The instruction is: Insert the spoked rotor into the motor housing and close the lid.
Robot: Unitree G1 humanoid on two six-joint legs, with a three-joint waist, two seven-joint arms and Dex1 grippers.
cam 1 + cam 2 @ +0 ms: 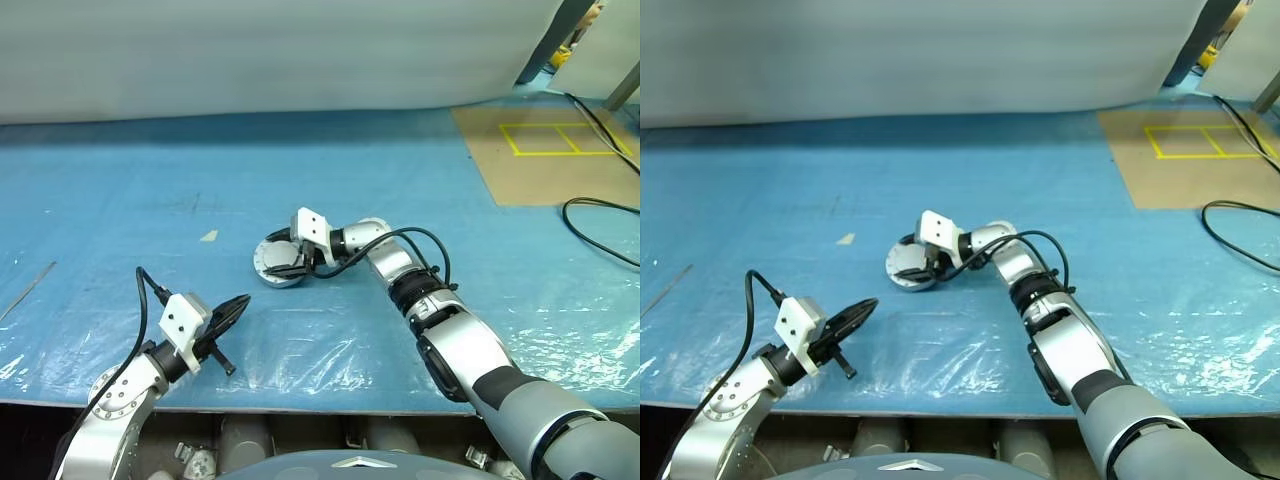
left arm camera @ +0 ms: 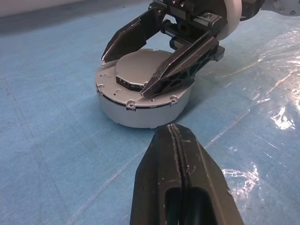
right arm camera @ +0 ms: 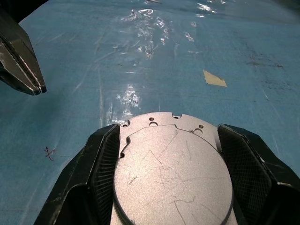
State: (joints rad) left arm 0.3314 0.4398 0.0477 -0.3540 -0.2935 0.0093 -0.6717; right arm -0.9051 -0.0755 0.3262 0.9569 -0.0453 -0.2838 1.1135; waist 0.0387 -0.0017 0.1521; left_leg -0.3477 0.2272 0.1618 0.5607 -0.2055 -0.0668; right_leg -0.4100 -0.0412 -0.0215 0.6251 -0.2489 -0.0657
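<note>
The motor housing point(image 1: 272, 274), a short round silver puck, stands on the blue table cover at the middle. The lid point(image 3: 173, 178) lies flat on top of it as a scratched grey disc. My right gripper point(image 1: 283, 262) reaches in from the right and points left, shut on the lid with one black finger against each side of its edge. My left gripper point(image 1: 236, 308) hangs shut and empty nearer the front left, pointing at the housing point(image 2: 140, 112) with a gap between them. The spoked rotor is hidden.
A tan board point(image 1: 540, 150) marked with yellow tape lies at the back right, with a black cable point(image 1: 600, 215) beside it. A small tan scrap point(image 1: 208, 236) sits left of the housing. The table's front edge point(image 1: 300, 405) runs beneath my arms.
</note>
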